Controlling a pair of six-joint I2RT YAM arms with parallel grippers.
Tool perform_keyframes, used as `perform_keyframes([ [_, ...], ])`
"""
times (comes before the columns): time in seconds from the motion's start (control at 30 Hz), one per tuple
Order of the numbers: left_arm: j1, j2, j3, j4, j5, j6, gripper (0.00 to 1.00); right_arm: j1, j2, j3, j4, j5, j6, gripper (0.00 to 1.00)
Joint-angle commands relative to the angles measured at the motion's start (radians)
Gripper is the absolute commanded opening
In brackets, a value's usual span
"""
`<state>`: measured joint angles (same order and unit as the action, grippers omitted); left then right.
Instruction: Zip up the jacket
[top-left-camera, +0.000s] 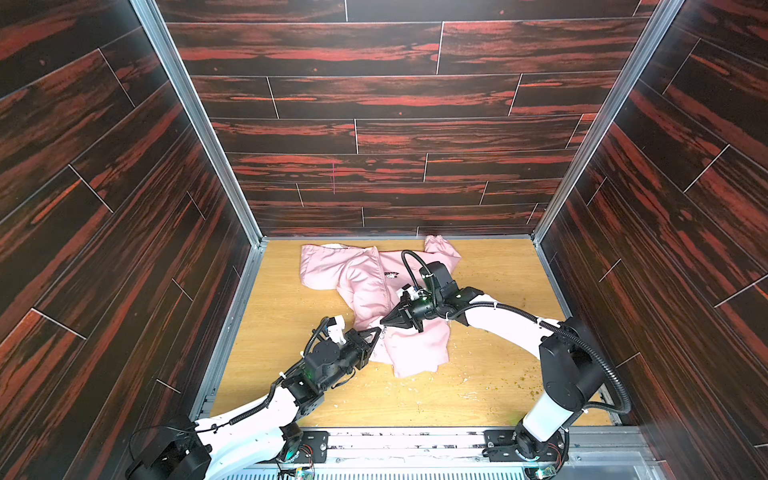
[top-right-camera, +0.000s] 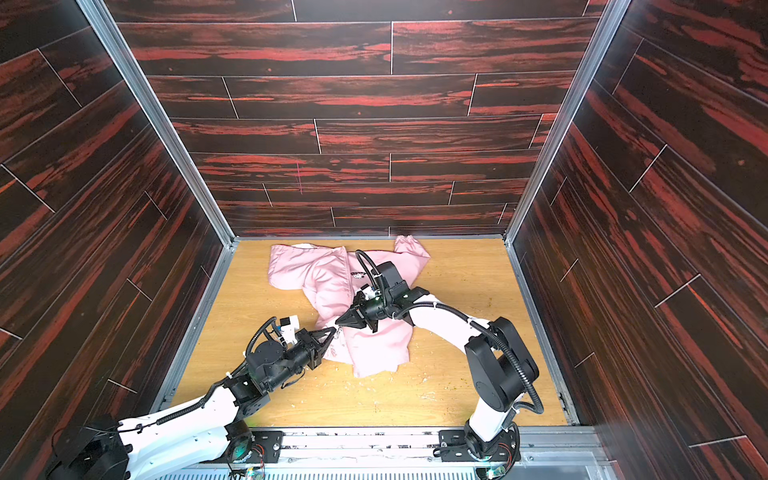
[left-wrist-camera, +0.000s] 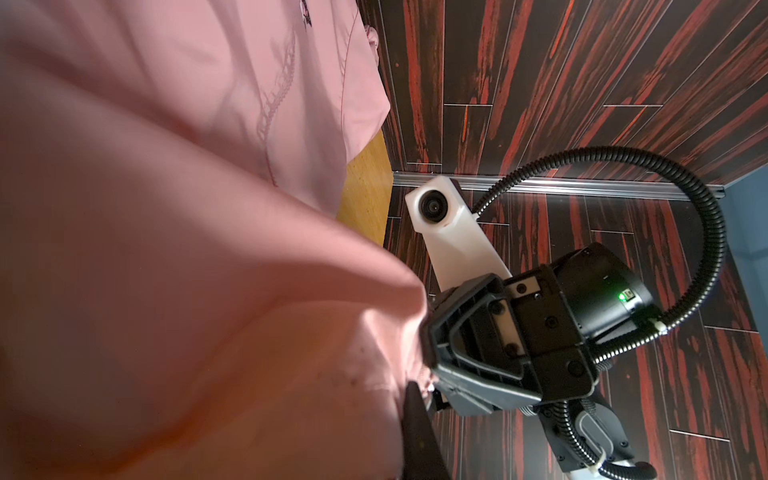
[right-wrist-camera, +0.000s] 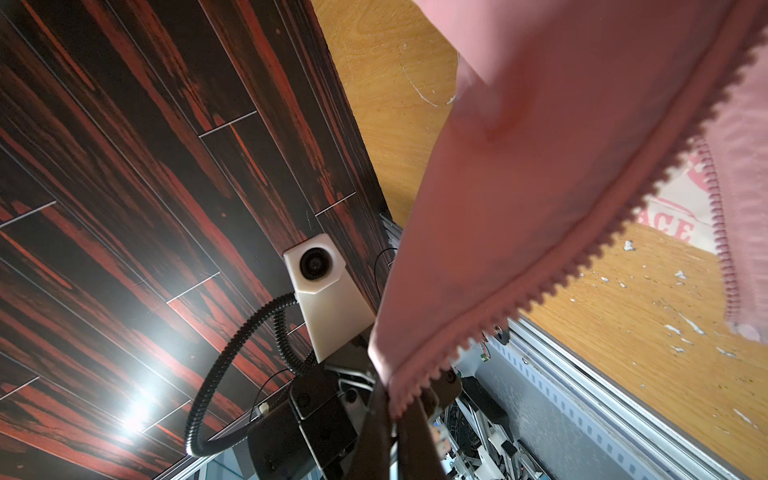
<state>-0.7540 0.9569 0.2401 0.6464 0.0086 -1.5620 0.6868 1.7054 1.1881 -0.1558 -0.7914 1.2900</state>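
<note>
Grip from both arms on the pink jacket (top-left-camera: 365, 286), which lies spread on the far half of the wooden table (top-left-camera: 291, 399), a little left of the middle.

The left gripper (top-left-camera: 377, 331) reaches in from the near left and the right gripper (top-left-camera: 384, 322) from the right, their tips almost touching at the jacket's near-left edge, where the zipper is undone. In the right wrist view the right gripper's jaws are pressed together on the toothed zipper edge (right-wrist-camera: 511, 299), which is lifted off the table. The left gripper is closed too, on the cloth just beside it. One of its fingers (left-wrist-camera: 415, 432) shows, and fabric hides the other. The hood (top-left-camera: 328, 257) lies far left and one sleeve (top-left-camera: 442, 249) far right.
</note>
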Motion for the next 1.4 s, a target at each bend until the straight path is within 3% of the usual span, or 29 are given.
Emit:
perform_keyframes([
  [0.0,-0.001,0.006,0.037,0.008,0.005,0.012,0.0,-0.006,-0.039,0.004,-0.077,0.013,-0.06,0.0],
  [0.1,-0.001,0.008,0.04,0.001,0.003,0.018,0.0,-0.015,-0.051,0.024,-0.163,0.052,-0.135,0.13],
  [0.27,0.0,0.008,0.04,-0.001,0.004,0.023,0.0,-0.046,-0.099,0.033,-0.292,0.144,-0.253,0.43],
  [0.5,0.0,0.003,0.039,-0.004,0.019,0.039,0.0,-0.063,-0.183,0.043,-0.407,0.28,-0.392,0.64],
  [0.6,0.0,0.0,0.038,-0.005,0.022,0.039,0.0,-0.06,-0.259,0.051,-0.444,0.406,-0.451,0.75],
  [0.73,0.001,-0.01,0.03,-0.029,0.033,0.032,0.0,-0.065,-0.355,0.048,-0.542,0.72,-0.497,0.98],
  [0.77,0.001,-0.014,0.025,-0.033,0.034,0.031,0.0,-0.079,-0.355,0.043,-0.559,0.747,-0.496,0.99],
  [0.97,0.001,-0.06,-0.008,-0.078,0.021,0.022,0.0,-0.145,-0.345,-0.091,-0.467,0.599,-0.453,0.93],
  [1.13,0.001,-0.136,-0.045,-0.136,-0.038,0.026,0.0,-0.134,-0.321,-0.259,-0.34,0.388,-0.327,0.67],
  [1.37,0.0,-0.233,-0.096,-0.211,-0.09,0.011,0.0,-0.044,-0.364,-0.467,-0.199,0.383,-0.185,0.55],
])
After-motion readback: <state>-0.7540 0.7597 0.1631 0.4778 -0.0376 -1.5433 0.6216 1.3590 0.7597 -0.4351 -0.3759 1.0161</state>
